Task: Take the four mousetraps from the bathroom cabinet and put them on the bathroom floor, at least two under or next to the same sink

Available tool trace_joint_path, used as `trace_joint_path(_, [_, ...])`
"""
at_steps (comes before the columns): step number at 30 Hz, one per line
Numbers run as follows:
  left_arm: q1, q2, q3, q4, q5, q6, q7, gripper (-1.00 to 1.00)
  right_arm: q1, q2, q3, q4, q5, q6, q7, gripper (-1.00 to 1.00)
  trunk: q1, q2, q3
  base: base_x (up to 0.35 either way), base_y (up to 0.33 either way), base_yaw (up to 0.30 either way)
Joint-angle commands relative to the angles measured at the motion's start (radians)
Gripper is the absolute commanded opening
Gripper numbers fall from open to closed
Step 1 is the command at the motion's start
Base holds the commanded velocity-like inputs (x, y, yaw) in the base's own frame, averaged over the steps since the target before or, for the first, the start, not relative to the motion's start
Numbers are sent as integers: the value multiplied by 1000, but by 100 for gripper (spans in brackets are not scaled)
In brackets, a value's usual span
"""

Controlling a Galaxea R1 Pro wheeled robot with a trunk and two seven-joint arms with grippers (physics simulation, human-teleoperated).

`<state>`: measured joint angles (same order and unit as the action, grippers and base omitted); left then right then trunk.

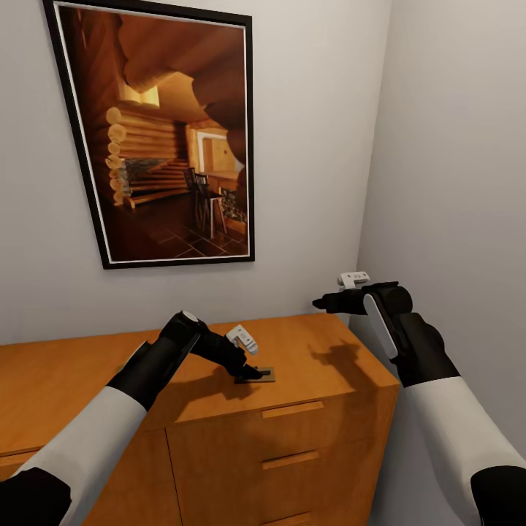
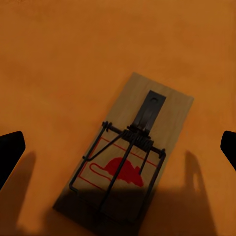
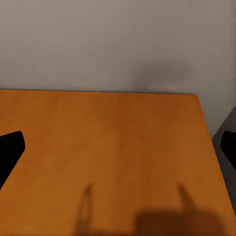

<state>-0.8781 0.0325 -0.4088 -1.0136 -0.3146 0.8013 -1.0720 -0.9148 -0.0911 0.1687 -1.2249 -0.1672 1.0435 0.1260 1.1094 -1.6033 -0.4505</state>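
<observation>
Wooden mousetrap (image 2: 129,151) lies flat, lengthwise along cabinet (image 1: 307,351) front.

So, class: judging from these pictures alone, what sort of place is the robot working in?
Probably a furnished room in a home, seen at a corner; nothing here marks which room. A framed picture of a log-cabin interior hangs on the pale wall above an orange-brown wooden cabinet with drawers, and a mousetrap lies on its top.

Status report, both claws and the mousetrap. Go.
Left claw open, low over one mousetrap lying flat on the cabinet top. Right claw open, empty, raised above the cabinet's right end. Nothing in the way of the trap.
</observation>
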Motion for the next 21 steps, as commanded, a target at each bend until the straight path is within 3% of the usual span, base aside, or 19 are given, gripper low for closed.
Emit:
trace_joint_path(1, [-1,0,-1,-1,-7,6,-7,100,-1,-1,2,-1,-4,4,-1,100,0,-1,-1,0,0,0])
trace_joint_path(21, [-1,-29,-1,74,-5,-30,67,100,-1,-2,2,-1,-4,4,-2,100,0,-1,-1,0,0,0])
